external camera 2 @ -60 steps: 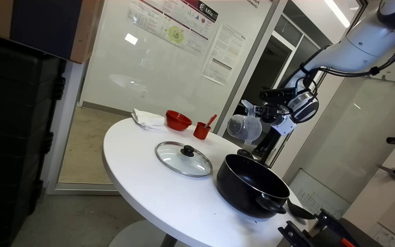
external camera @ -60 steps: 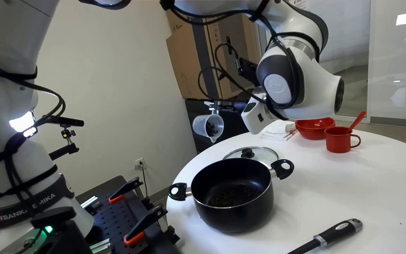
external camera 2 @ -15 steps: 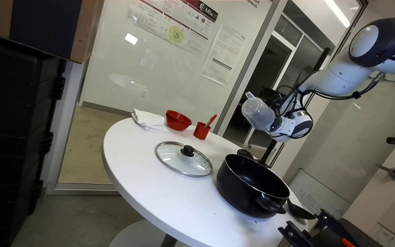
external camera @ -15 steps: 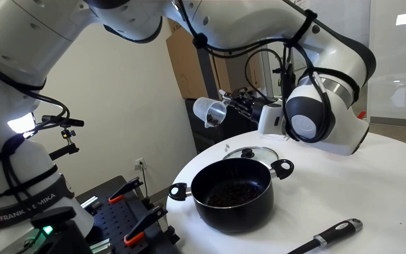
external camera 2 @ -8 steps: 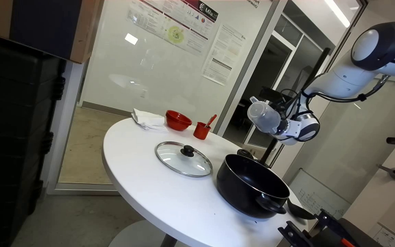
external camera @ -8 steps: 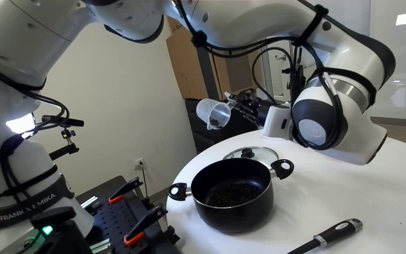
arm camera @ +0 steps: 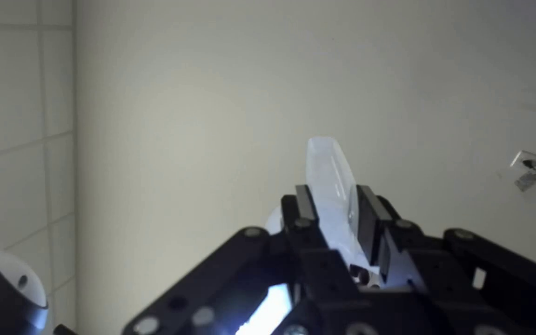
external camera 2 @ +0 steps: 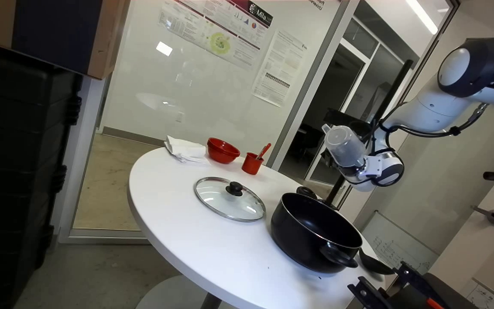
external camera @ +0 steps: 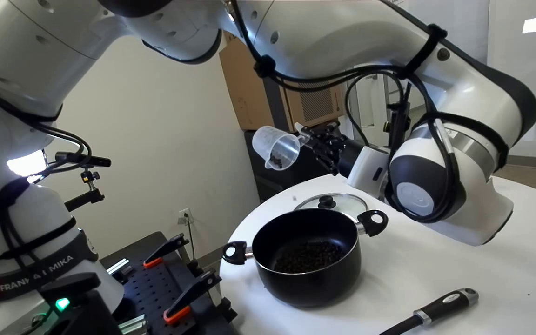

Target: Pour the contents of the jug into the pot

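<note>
The see-through jug [external camera: 271, 143] hangs in the air, higher than the pot [external camera: 307, 286]. It is tipped well over, with its mouth and spout slanting downward. Some dark bits show inside it near the mouth, and a layer of dark bits [external camera: 310, 258] covers part of the pot's bottom. My gripper [external camera: 309, 137] is shut on the jug's handle, which stands between the two finger pads in the wrist view [arm camera: 334, 202]. In an exterior view the jug [external camera 2: 343, 143] is above the pot's [external camera 2: 300, 240] far side; whether it is directly over the opening I cannot tell.
A glass lid [external camera 2: 225, 199] lies flat on the white table beside the pot. Red bowls [external camera 2: 222, 151], a red cup [external camera 2: 251, 164] and white napkins [external camera 2: 187, 150] stand farther off. A black-handled utensil [external camera: 447, 307] lies near the pot.
Over four seconds the arm swung round and the jug's tilt changed; the pot's dark layer has grown. During the last second, in an exterior view, the jug shifted right and slightly down.
</note>
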`<state>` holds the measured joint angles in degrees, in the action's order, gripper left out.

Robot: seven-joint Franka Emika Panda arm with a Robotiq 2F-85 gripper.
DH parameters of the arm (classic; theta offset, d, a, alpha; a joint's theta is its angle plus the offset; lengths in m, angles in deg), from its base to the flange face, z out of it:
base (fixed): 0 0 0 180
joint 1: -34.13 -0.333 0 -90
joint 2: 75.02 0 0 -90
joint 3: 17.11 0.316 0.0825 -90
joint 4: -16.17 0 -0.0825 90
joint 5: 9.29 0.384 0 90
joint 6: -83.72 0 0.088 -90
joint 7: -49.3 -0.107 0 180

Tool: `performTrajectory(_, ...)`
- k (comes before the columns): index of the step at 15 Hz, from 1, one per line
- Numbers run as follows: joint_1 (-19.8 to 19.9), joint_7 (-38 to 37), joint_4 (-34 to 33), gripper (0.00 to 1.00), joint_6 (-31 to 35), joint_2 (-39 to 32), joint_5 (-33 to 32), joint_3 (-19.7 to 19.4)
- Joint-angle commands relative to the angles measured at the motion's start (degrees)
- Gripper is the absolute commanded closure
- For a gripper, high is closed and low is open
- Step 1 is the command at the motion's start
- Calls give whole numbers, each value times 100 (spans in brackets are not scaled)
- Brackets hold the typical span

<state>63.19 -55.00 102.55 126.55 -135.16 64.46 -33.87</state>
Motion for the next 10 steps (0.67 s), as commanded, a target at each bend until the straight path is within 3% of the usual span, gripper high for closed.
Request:
performTrajectory(1, 60, -427, -108, 94, -411, -171, 93, -19)
performTrajectory(10, 86, -542, -144, 94, -1106, -288, 161, -10)
